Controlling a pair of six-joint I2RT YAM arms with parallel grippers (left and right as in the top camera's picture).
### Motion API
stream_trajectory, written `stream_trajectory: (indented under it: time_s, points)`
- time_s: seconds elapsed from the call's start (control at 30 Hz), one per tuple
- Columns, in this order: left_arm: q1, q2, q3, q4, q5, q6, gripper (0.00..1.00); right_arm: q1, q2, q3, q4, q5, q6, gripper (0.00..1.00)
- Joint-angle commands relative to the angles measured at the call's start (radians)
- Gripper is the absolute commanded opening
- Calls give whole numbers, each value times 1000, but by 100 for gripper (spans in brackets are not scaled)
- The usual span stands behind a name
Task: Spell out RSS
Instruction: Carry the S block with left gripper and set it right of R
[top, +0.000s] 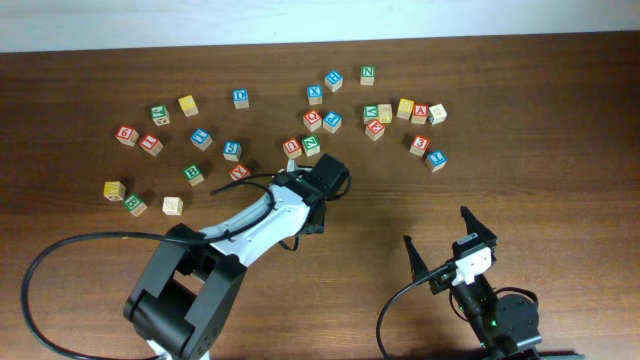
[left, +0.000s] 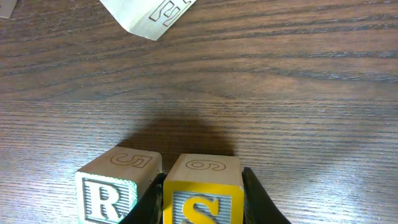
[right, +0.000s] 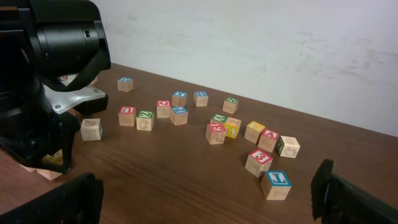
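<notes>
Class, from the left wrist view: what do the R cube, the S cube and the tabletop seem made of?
R cube and S cube: probably pale wood, grain visible on top, letter faces painted. Tabletop: dark wood or wood-look laminate; streaky grain.

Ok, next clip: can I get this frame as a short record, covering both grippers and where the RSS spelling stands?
left gripper: shut on the S cube, one finger on each side of it
S cube: yellow face, level with the R cube
R cube: green letter, upright, just left of the S in the left wrist view
progress: R and one S side by side; third letter not yet there
right gripper: open, empty, apart from all cubes
loose cubes: scattered across the far part of the table
</notes>
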Motion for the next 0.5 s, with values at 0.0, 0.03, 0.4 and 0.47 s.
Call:
stream_trajectory:
  time_s: [0.0, 0.03, 0.4, 0.47]
  points:
    - [4, 9, -8, -2, -7, 8, 4, -8, -8, -5, -7, 5, 8, 98]
    - [4, 9, -8, -2, -7, 8, 7, -8, -8, -5, -7, 5, 8, 98]
    - [3, 9, -8, -13, 13, 8, 24, -8, -8, -5, -7, 5, 8, 98]
    - [4, 9, -8, -13, 21, 8, 24, -8, -8, -5, -7, 5, 8, 98]
